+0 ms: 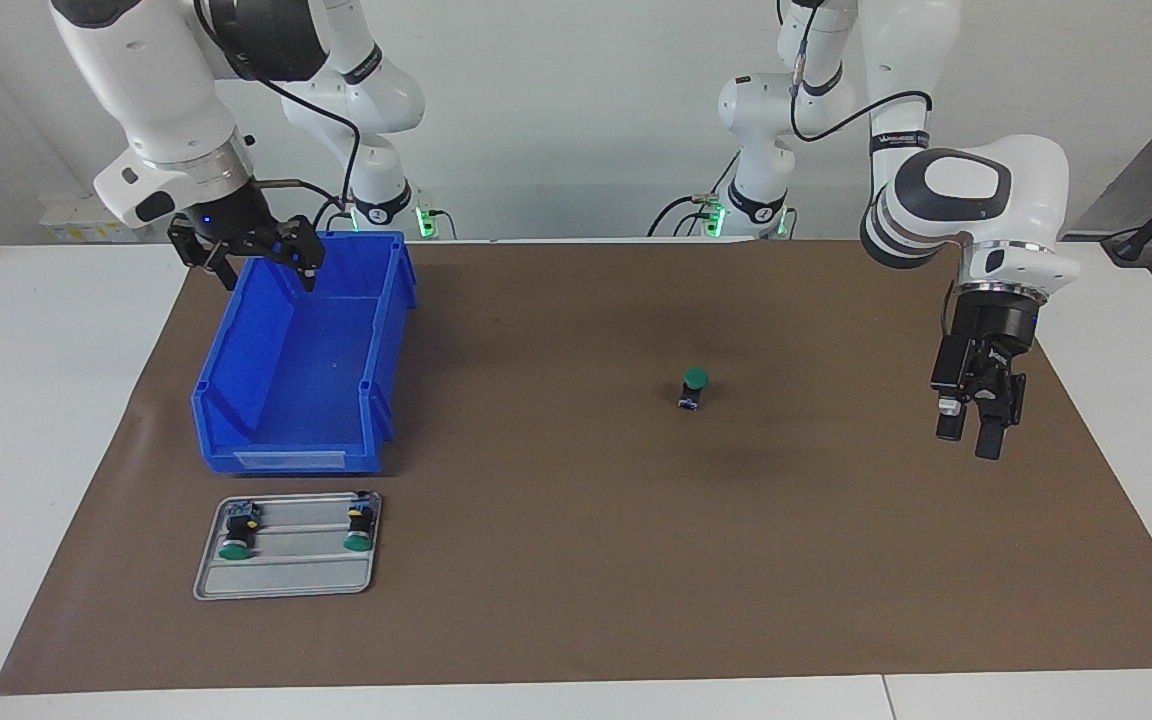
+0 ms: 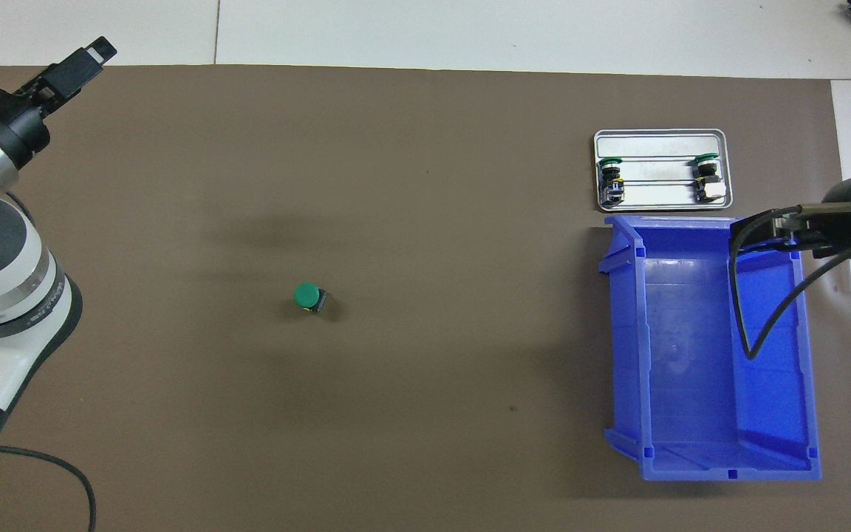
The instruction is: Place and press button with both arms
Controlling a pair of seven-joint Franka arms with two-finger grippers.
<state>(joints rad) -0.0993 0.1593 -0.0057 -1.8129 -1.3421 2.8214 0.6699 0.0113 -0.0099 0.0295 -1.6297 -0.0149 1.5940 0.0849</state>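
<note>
One button (image 1: 693,388) stands on the brown mat near the middle of the table, green cap up; it also shows in the overhead view (image 2: 309,297). Two more buttons (image 1: 236,530) (image 1: 360,525) lie on a grey tray (image 1: 286,578). My left gripper (image 1: 969,435) hangs open and empty over bare mat at the left arm's end, well apart from the standing button; it also shows in the overhead view (image 2: 97,55). My right gripper (image 1: 261,265) is open and empty over the blue bin (image 1: 286,460), and it shows in the overhead view too (image 2: 765,233).
The blue bin (image 2: 721,465) is empty and stands at the right arm's end. The grey tray (image 2: 658,137) lies just past it, farther from the robots. The brown mat (image 2: 425,185) covers most of the table, with white table edge around it.
</note>
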